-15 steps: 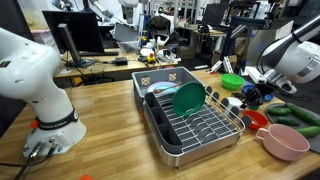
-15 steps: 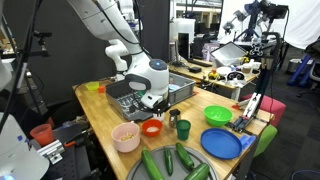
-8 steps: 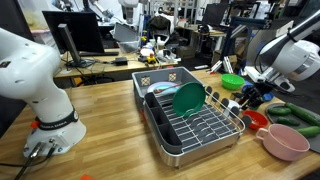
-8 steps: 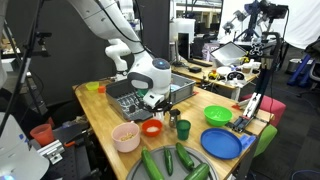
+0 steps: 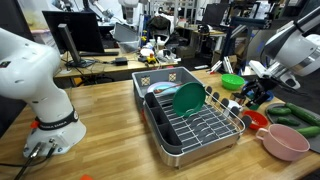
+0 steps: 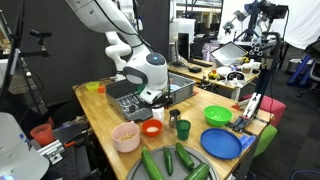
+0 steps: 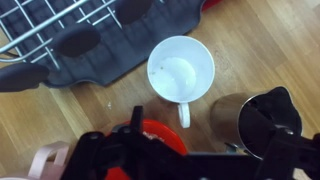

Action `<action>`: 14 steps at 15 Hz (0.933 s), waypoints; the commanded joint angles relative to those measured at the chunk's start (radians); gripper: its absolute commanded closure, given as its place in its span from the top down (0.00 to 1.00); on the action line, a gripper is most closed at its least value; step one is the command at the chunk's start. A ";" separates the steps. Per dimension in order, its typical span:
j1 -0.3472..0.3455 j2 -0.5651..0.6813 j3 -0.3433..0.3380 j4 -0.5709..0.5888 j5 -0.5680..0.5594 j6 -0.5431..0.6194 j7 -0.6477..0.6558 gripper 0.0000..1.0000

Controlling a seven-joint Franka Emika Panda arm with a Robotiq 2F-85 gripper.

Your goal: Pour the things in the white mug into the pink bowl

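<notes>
Claw (image 7: 188,160): spread wide, holding nothing, hanging above the white mug (image 7: 181,70). Mug: upright on the table (image 7: 270,40) beside the rack mat (image 7: 90,50), handle toward me, inside apparently empty. Pink bowl (image 6: 126,136): nearby. I advise rising straight up, clear of the handle and the dark cup (image 7: 238,118).
</notes>
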 commanded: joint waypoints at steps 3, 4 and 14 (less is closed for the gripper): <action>-0.026 -0.171 0.100 -0.176 0.265 0.096 -0.192 1.00; -0.025 -0.205 0.115 -0.211 0.331 0.104 -0.238 1.00; 0.075 -0.410 0.052 -0.435 0.635 0.066 -0.497 1.00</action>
